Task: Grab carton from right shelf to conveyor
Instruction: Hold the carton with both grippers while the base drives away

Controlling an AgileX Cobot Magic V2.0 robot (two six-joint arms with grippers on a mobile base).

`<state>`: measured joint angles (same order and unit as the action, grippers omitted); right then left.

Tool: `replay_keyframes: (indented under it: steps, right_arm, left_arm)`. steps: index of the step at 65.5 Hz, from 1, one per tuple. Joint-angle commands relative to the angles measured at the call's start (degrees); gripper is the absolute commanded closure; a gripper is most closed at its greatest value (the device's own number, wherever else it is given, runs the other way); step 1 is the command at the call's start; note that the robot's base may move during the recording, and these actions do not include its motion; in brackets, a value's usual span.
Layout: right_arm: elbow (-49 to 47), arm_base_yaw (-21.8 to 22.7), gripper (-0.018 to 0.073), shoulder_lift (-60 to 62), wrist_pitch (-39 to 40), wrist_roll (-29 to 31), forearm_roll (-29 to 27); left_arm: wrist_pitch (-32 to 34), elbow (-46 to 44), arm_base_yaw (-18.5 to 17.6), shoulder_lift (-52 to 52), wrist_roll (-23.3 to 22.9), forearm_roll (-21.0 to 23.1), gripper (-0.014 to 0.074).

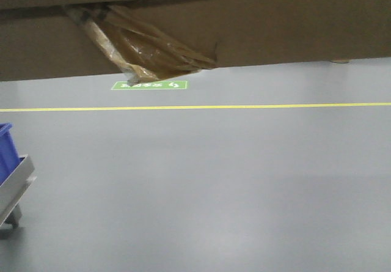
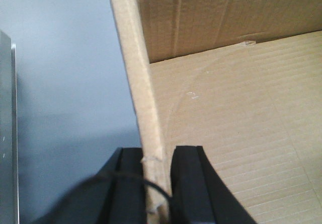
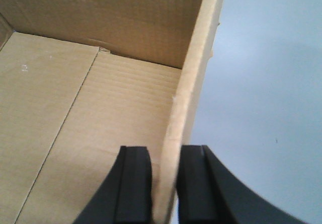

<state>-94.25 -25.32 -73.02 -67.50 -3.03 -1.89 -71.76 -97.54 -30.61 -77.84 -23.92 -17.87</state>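
Pinching opposite walls of the carton (image 2: pixel 226 133), left jaws and right jaws grip it.

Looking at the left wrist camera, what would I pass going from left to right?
Metal edge → floor → carton wall → carton bottom.
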Motion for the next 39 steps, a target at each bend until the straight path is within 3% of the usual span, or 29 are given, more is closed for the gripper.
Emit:
replay_keyframes:
  steps: [1,39]
  right_arm:
    - [-0.31,-0.02,0.0619,0.38,3.69,0.47,-0.82]
    - [-0.31,-0.02,0.0619,0.38,3.69,0.47,-0.82]
  left_arm:
    - [1.80,-0.12,-0.62,0.70,0.75,1.88,0.0613]
    - [1.80,-0.12,-0.62,0.70,0.75,-1.39,0.0613]
